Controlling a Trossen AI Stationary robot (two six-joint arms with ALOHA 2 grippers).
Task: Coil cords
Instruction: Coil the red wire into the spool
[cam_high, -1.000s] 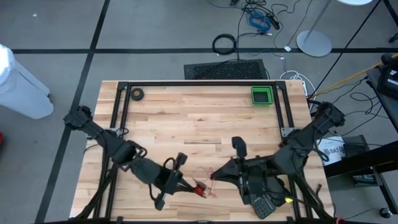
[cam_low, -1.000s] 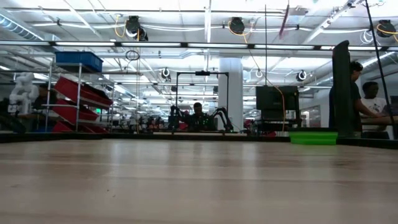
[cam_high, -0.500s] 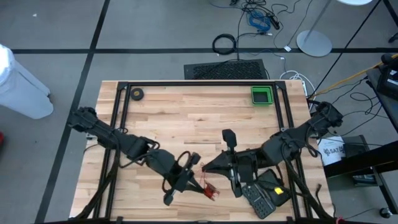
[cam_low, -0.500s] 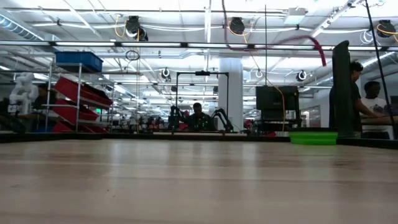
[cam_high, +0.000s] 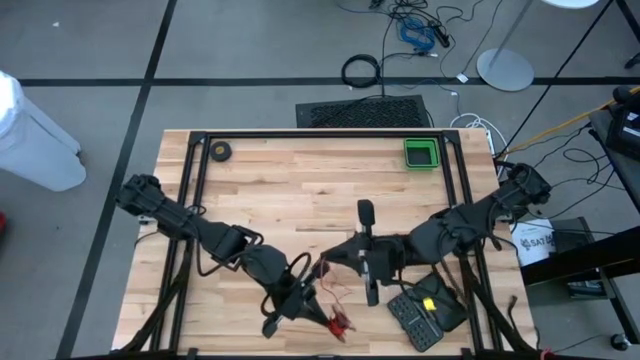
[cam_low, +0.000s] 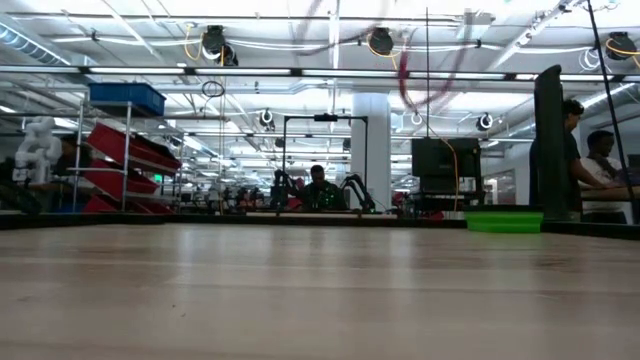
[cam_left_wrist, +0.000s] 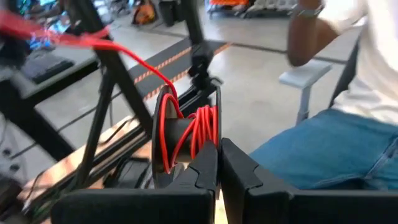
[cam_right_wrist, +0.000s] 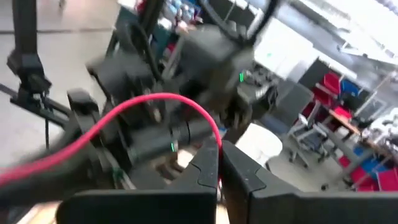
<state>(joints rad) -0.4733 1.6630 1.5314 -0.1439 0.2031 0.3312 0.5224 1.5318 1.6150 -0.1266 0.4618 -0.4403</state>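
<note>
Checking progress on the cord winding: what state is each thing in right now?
left gripper: shut on the reel
reel: held off the table, partly wound with red cord
red cord: runs from the reel to the right gripper
right gripper: shut on the red cord
green bin: on the table's far side, untouched

A large open robotics lab or workshop. A wooden worktable (cam_high: 320, 190) stands on a grey concrete floor with loose cables (cam_high: 420, 30). Beyond it are shelving with red bins (cam_low: 125, 150), ceiling strip lights, other robot arms (cam_low: 350, 188) and seated people (cam_low: 590, 160).
</note>
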